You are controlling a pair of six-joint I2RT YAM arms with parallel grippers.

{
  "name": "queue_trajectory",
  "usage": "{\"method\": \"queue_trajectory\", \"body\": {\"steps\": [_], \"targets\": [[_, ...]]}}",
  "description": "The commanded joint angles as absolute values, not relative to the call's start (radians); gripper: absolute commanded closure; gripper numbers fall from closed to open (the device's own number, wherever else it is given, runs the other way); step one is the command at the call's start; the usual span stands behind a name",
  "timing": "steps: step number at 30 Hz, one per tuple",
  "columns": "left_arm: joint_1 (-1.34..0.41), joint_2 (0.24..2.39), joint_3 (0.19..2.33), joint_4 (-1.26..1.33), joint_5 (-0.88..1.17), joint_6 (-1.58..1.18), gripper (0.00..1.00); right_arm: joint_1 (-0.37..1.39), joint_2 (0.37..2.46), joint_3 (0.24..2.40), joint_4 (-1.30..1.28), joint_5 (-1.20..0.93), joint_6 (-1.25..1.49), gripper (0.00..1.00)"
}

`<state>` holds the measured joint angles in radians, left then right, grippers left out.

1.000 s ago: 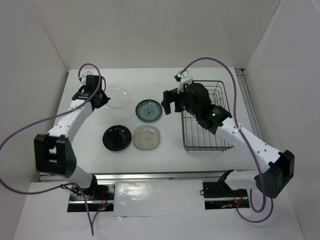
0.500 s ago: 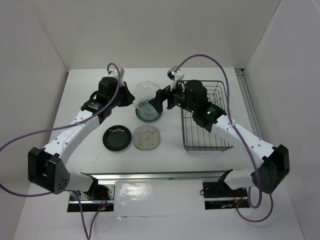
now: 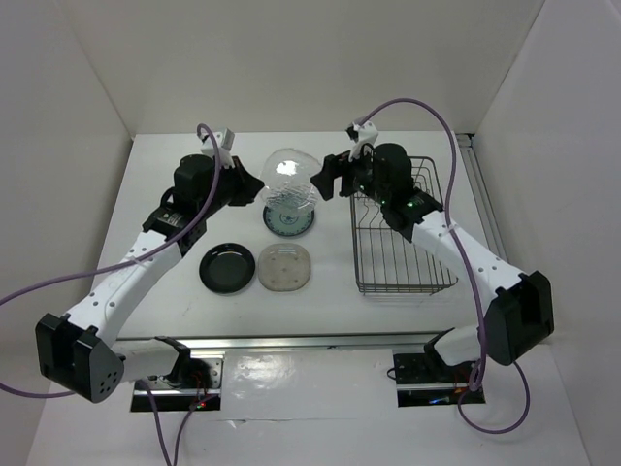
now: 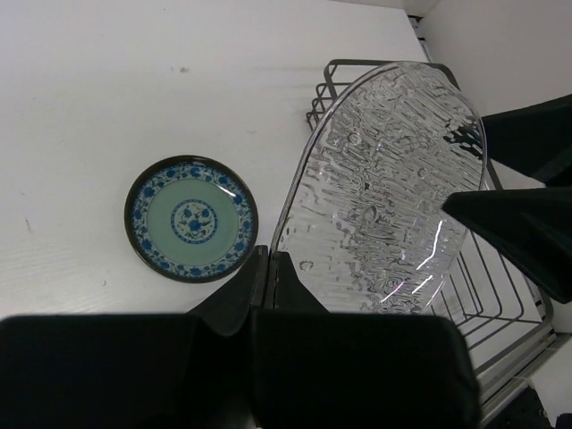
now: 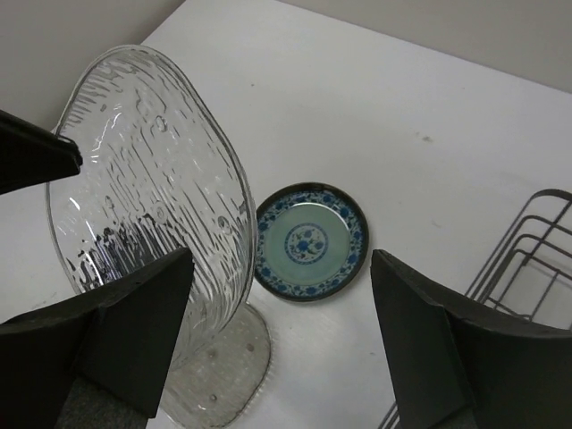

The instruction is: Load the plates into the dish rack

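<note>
Clear ribbed glass round plate (image 3: 289, 177) in air, upper centre of overhead view, above blue-green patterned round plate (image 4: 191, 219). Held by left hand (image 4: 268, 273), clamped on plate's rim. Plate on edge, near upright; disc, no long axis, grip-to-far-rim line rising; broad face partly toward right hand (image 3: 328, 181), fingers spread wide, empty, just beside it. Likely posed for handover toward dark wire dish rack (image 3: 408, 288), right of centre. Glossy black round plate (image 3: 227, 267), whitish dotted rounded-square plate (image 3: 284, 267) flat on surface (image 3: 320, 311).
</note>
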<state>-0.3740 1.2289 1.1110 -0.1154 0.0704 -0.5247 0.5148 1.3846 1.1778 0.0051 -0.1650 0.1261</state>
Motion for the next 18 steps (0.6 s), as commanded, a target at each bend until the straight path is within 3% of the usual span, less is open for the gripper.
{"method": "queue_trajectory", "body": {"steps": [1,5,10,11,12,14,15,16,18], "targets": [[-0.379,1.204,1.100,-0.020,0.141,-0.517,1.00,0.505,1.426,1.175,0.086,-0.291,0.152,0.14],[-0.379,1.213,1.091,0.011,0.205,-0.528,1.00,0.485,1.427,1.138,0.164,-0.510,0.187,0.26],[-0.379,1.213,1.080,0.031,0.229,-0.537,1.00,0.485,1.447,1.152,0.186,-0.612,0.196,0.64],[-0.379,1.222,1.080,0.031,0.229,-0.537,1.00,0.485,1.447,1.152,0.175,-0.612,0.196,0.82],[-0.379,1.223,1.080,0.020,0.212,-0.537,1.00,0.485,1.447,1.164,0.166,-0.612,0.196,0.89],[-0.379,1.232,1.089,0.009,0.184,-0.537,1.00,0.485,1.447,1.173,0.143,-0.575,0.196,0.92],[-0.379,1.241,1.089,-0.001,0.172,-0.537,1.00,0.485,1.433,1.173,0.134,-0.560,0.196,0.99],[-0.379,1.253,1.089,-0.011,0.149,-0.537,0.96,0.485,1.433,1.173,0.133,-0.514,0.196,1.00],[-0.379,1.275,1.098,-0.041,0.105,-0.564,0.69,0.485,1.408,1.184,0.086,-0.439,0.187,1.00]]}}
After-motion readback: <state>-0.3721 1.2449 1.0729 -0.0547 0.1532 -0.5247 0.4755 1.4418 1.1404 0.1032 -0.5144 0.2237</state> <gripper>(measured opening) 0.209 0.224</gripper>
